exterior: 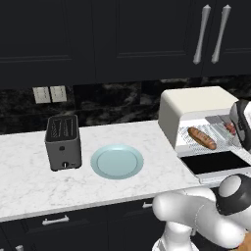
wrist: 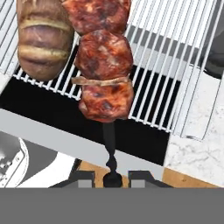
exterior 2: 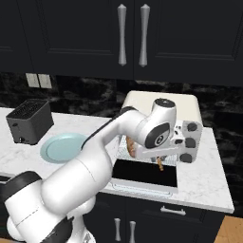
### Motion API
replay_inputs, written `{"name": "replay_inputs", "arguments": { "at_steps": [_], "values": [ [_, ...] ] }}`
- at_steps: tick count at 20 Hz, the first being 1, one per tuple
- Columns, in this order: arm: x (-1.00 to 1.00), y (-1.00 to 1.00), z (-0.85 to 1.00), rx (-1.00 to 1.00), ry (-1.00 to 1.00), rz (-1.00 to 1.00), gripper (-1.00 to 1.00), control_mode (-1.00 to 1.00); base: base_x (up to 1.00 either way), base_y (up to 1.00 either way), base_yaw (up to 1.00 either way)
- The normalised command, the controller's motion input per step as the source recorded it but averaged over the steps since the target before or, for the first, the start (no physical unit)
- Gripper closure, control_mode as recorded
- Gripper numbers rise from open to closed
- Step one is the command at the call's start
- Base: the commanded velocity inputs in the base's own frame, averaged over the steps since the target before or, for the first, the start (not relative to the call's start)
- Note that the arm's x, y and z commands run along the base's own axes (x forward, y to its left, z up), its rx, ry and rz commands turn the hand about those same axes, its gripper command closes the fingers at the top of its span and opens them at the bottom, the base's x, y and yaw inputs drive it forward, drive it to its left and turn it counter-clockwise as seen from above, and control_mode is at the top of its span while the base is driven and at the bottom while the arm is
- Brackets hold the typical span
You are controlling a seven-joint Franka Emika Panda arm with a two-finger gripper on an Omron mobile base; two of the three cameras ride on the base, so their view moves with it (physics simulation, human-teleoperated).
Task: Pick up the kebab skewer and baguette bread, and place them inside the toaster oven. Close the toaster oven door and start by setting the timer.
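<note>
At counter's right end: toaster oven (exterior: 191, 105), cream box, heavy and fixed; I leave the body alone.
Toaster oven door (exterior: 215, 162): dropped flat toward me, glass up; stiff on its hinge, probably fragile; best lifted by the bar handle at its front edge.
Wire rack (wrist: 175, 65): rigid, open-barred; thin things could tip between bars.
Baguette bread (wrist: 43, 37): already on the rack, 11 o'clock from my fingertips; light, crusty, firm.
Kebab skewer (wrist: 104, 65): runs toward 12 o'clock from my gripper (wrist: 112, 177); meat soft and likely greasy, stick stiff and thin.
Grip: jaws narrowed tight on the skewer's dark handle end; chunks hang over rack and door, touching or not I can't tell.
</note>
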Motion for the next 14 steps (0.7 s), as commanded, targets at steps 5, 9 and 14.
{"name": "replay_inputs", "arguments": {
  "at_steps": [5, 9, 14],
  "values": [
    [0.03, 0.0, -0.52, 0.04, 0.0, 0.0, 1.0, -1.0, 0.0, 0.0, 0.0],
    [0.38, -0.04, -0.25, 0.0, 0.0, 0.0, 1.0, -1.0, 0.0, 0.0, 0.0],
    [0.28, 0.0, -0.28, 0.0, -0.01, 0.0, 1.0, -1.0, 0.0, 0.0, 0.0]
  ]
}}
